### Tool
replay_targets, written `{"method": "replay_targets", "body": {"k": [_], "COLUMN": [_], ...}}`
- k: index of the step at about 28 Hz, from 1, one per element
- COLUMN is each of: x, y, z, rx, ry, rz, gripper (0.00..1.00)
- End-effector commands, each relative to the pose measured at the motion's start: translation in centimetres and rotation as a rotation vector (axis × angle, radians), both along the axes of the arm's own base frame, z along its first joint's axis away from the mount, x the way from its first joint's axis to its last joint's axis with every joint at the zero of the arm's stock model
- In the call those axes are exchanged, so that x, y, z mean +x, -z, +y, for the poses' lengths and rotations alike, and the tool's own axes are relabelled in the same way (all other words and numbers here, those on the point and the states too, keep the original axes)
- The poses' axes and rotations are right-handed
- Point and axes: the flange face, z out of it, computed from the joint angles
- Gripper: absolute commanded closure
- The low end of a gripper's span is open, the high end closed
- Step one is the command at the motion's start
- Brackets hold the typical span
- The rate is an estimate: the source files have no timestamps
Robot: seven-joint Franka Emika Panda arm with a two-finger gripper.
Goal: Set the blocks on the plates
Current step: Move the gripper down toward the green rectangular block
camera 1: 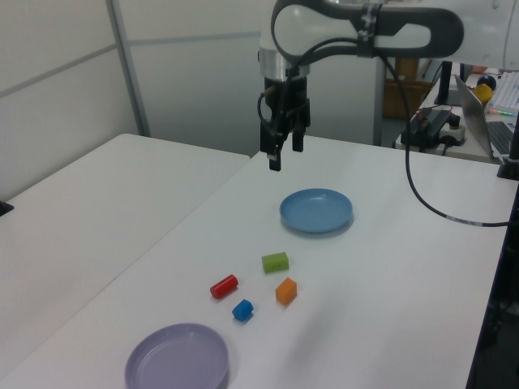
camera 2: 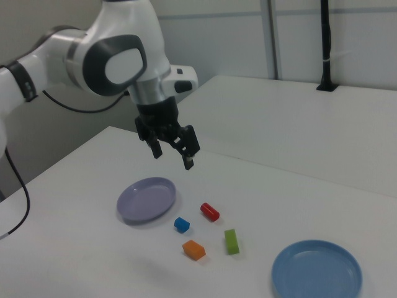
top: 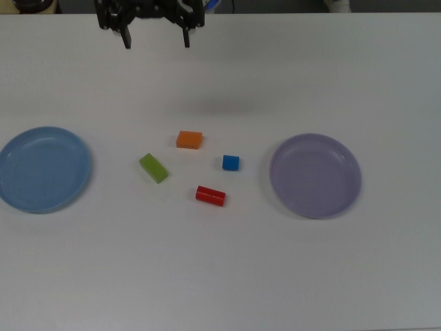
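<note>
The arm [camera 2: 118, 59] was your typical white Franka build, chunky rounded shells with a big dark grey ring around a white cap at the joint. There was a black band round the link further back in the right view. A thin black cable [camera 1: 422, 174] drooped off it in a long loop in the left view. Near the wrist there was a silvery metal collar [camera 1: 274, 63], and below that everything went black. The gripper [camera 2: 172, 153] was a black boxy body with two slim black fingers [top: 126, 38] set wide apart.
</note>
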Motion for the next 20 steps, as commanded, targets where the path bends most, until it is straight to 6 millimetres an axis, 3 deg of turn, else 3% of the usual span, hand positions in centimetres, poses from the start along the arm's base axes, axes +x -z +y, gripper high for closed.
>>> {"method": "replay_targets", "body": {"k": [1,9,20], "x": [1.1,2.7,7.2], "y": [1.7,4.8,12.6], "z": [-1.0,-1.3,-2.5], "rx": [0.002,-0.005,-0.040], "ry": [-0.114,-0.260,-0.359], "rz": [0.004,0.028,-0.007], "gripper": [0.00,0.00,0.00]}}
